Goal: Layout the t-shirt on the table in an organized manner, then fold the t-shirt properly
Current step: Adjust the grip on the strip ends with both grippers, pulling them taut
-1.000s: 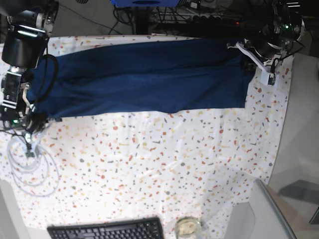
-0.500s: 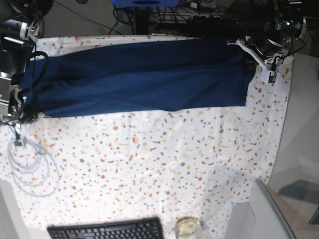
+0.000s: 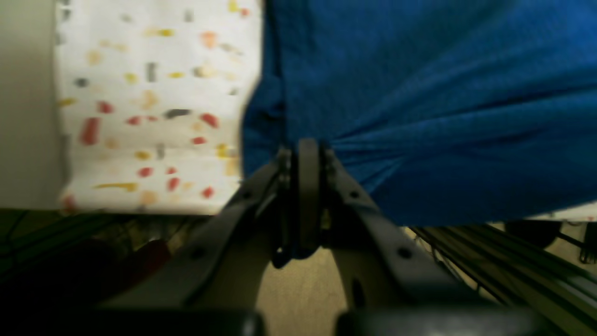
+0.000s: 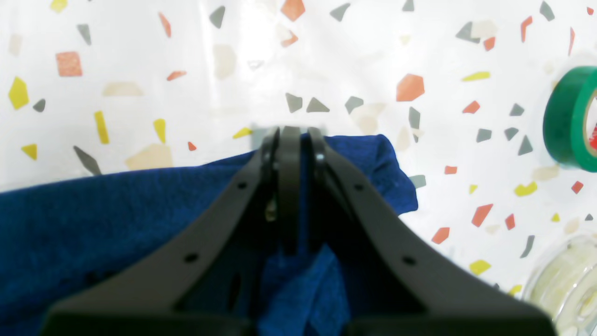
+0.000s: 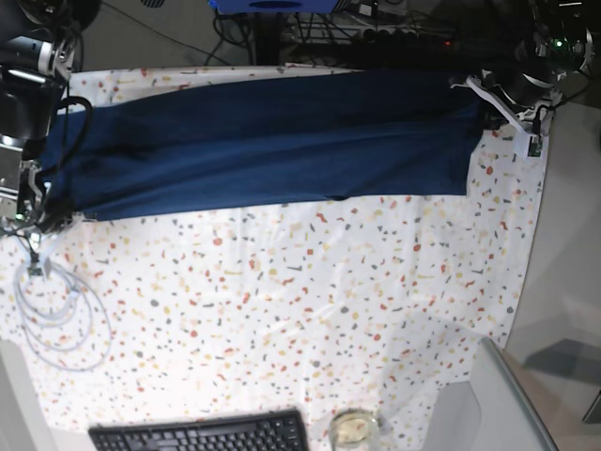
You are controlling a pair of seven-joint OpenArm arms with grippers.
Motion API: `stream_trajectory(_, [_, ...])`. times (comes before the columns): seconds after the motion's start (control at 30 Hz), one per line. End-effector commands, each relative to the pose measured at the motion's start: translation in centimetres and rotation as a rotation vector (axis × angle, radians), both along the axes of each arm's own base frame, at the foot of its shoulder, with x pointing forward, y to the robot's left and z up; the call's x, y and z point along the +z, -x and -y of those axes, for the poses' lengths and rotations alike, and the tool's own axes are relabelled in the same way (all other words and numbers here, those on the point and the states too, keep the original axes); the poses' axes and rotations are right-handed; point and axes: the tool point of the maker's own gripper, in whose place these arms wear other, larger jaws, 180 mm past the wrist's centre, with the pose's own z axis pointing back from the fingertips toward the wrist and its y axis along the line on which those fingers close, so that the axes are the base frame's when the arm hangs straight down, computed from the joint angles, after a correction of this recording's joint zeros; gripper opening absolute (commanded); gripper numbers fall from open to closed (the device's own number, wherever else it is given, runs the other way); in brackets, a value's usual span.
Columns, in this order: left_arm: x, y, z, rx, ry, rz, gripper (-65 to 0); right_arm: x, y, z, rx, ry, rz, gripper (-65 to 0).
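We see the t-shirt (image 5: 263, 146) stretched as a long navy band across the far part of the desk (image 5: 310, 301), running from one arm to the other. Our left hand (image 3: 305, 154) has its jaws pressed together on a bunched fold at the shirt's edge, close to the desk's border, with creases fanning out from the pinch. Our right hand (image 4: 289, 140) is likewise pinching the t-shirt's other end, a corner of cloth sticking out just beside the jaws. A green tape roll (image 4: 571, 116) lies near that hand, apart from the cloth. At the near edge of the desk sits a black keyboard (image 5: 202, 434), and a coiled white cable (image 5: 56, 310) lies near our right hand.
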Motion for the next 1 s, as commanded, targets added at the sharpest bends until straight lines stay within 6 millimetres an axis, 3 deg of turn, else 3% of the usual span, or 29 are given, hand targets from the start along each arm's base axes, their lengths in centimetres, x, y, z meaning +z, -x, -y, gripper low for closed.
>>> stream_trajectory(0.0, [0.6, -0.3, -0.3, 0.0, -0.013, 0.018, -65.0, 1.0, -1.0, 0.7, -0.006, 0.016, 0.025, -62.3])
stream_trajectory(0.13, [0.5, -0.5, -0.1, 0.002, -0.005, 0.024, -65.0, 1.0, -1.1, 0.4, -0.003, 0.011, 0.027, -62.3])
stream_trajectory(0.33, [-0.3, -0.6, 2.0, -0.044, 0.029, 0.007, -65.0, 0.8, -1.2, -0.5, 0.001, -0.005, 0.028, -62.3])
stream_trajectory(0.6, [-1.2, 0.5, 0.8, -0.045, -0.073, -0.043, -65.0, 2.0, -1.9, 0.1, 0.005, 0.018, 0.06, -62.3])
stream_trajectory(0.9, [-0.7, -0.1, 0.5, -0.042, -0.124, -0.029, -21.6, 7.5, -2.3, 0.5, 0.044, 0.12, 0.16, -62.3])
stream_trajectory(0.97, [-0.3, -0.6, 0.6, -0.045, -0.126, -0.013, -13.8, 8.4, -2.4, -0.3, 0.057, 0.126, 0.189, -62.3])
